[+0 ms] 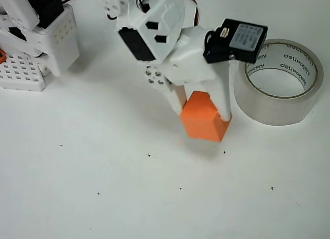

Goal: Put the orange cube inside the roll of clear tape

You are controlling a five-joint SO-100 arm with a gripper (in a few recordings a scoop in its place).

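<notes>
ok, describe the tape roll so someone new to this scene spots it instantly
In the overhead view, start at the white arm and follow it to the gripper clamped on the orange cube. Just right of it on the white table lies the roll of clear tape: the one ring there, translucent, its pale core printed with dark lettering.

In the overhead view, the orange cube (204, 119) filled the gap between my fingers, so nothing else could pass there. Right of my fingertips, the roll of clear tape (279, 82) stood near but apart, a narrow strip of white table (154, 208) between, its hole uncovered. Below and left of me the table lay bare. Far left, the white perforated block (23, 74) sat well apart.
</notes>
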